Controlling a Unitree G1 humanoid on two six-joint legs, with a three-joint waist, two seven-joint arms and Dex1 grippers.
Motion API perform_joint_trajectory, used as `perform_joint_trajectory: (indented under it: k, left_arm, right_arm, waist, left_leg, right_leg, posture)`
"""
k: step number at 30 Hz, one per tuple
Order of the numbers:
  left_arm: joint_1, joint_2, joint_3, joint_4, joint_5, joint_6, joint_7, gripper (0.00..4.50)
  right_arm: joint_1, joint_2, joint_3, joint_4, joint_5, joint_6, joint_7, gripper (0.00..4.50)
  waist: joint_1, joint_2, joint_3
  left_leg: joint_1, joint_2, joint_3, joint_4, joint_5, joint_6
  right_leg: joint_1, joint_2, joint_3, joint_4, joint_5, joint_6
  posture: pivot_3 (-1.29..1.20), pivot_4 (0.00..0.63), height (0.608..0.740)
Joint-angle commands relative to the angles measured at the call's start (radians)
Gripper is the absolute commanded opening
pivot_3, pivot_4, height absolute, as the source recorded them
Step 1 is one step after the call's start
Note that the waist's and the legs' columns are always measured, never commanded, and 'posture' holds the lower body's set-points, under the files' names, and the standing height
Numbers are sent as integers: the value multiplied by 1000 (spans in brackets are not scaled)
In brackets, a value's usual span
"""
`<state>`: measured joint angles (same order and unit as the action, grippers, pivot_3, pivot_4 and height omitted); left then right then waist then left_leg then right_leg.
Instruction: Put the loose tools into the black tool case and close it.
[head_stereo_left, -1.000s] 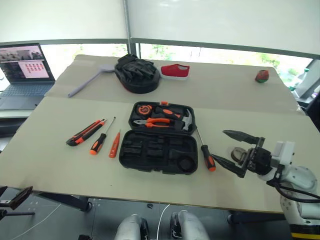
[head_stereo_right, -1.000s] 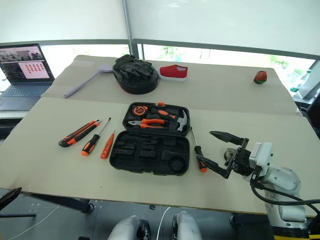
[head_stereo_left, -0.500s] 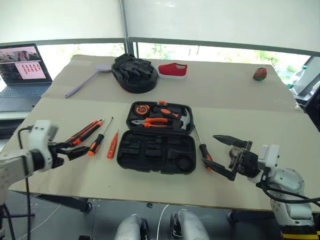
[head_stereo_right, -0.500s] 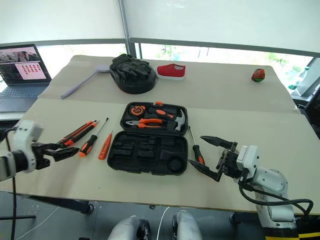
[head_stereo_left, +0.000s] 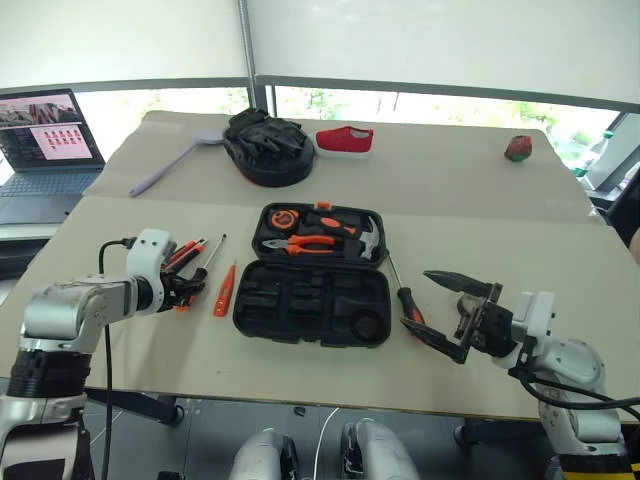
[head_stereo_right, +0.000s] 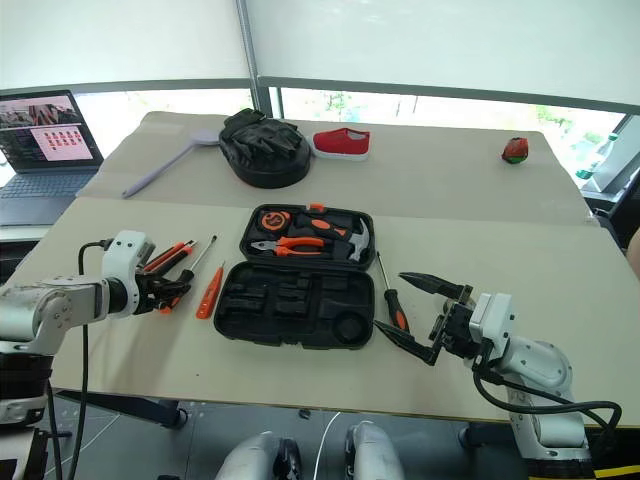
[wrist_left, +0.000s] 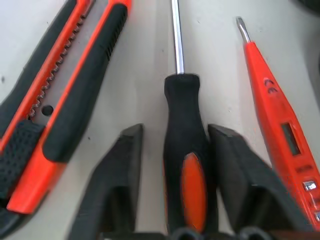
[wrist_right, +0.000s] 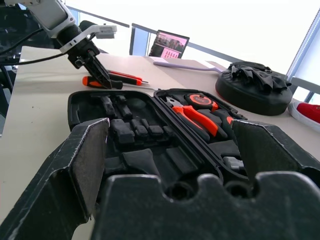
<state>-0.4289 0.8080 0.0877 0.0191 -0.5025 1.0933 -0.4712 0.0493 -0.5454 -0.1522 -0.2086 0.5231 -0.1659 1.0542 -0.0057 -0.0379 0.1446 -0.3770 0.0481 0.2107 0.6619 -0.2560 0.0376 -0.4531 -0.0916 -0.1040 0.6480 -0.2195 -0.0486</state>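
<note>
1. Two claws are in view; the left claw (wrist_left: 170, 165) straddles the black-and-orange screwdriver (wrist_left: 184, 150) handle on the tabletop (head_stereo_left: 120, 350), fingers (wrist_left: 120, 175) narrowed either side; whether they have clamped yet cannot be told.
2. Right claw (head_stereo_left: 447, 310) hangs wide open and empty beside another screwdriver (head_stereo_left: 410, 305), just right of the black tool case (head_stereo_left: 315, 300).
3. Case lies open, lower slots vacant.
4. Step in hand: first pickup. Next move, by judgement: clamp firmly, lift, carry to a matching slot.
5. Utility knife (wrist_left: 55, 95) and all-orange screwdriver (wrist_left: 280, 125) are cut off at the wrist view's edges.
</note>
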Motion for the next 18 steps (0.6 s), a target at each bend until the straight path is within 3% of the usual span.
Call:
perform_joint_trajectory:
  k: [1, 5, 8, 12, 16, 18]
  left_arm:
    - [-25, 69, 33, -58, 25, -46, -48, 808]
    - [-55, 164, 47, -113, 34, -136, -157, 808]
    - [-86, 148, 5, -134, 63, -464, -348, 808]
    - [-166, 146, -217, -123, 184, -693, -595, 808]
    - [-289, 78, -378, -39, 305, -795, -709, 808]
    - [-365, 15, -489, 83, 444, -891, -714, 808]
  right_arm:
    - [11, -15, -30, -54, 7, -6, -16, 4500]
    - [43, -46, -78, -62, 18, -3, -19, 4500]
    - [40, -81, -117, -33, 15, -6, -14, 4500]
    - [-11, -122, -144, 18, 25, 16, -12, 4500]
    - [-43, -146, -143, 27, 41, 52, -5, 4500]
    - [-49, -144, -132, -3, 52, 83, -19, 4500]
  waist:
    - [-1, 0, 0]
    - [-1, -1, 0]
    - [4, 0, 0]
    - [17, 0, 0]
    - [17, 0, 0]
    - [17, 0, 0]
  left_leg:
    - [0, 0, 0, 0, 0, 0]
    - [-2, 0, 0, 0, 0, 0]
    - [-2, 0, 0, 0, 0, 0]
    - [-2, -1, 0, 2, -1, 1]
    - [-3, -1, 0, 3, 1, 5]
    - [-6, 0, 0, 7, 4, 11]
  right_leg:
    - [0, 0, 0, 0, 0, 0]
    - [-2, 0, 0, 0, 0, 0]
    - [-1, -1, 0, 0, 0, 0]
    - [0, -1, -1, -1, 0, 0]
    - [0, 2, -1, 0, 0, 0]
    - [-1, 5, -2, 0, 0, 0]
  posture:
    - [0, 150, 740]
    - [0, 150, 740]
    - [0, 150, 740]
    - [0, 150, 740]
    - [0, 150, 740]
    - [0, 150, 740]
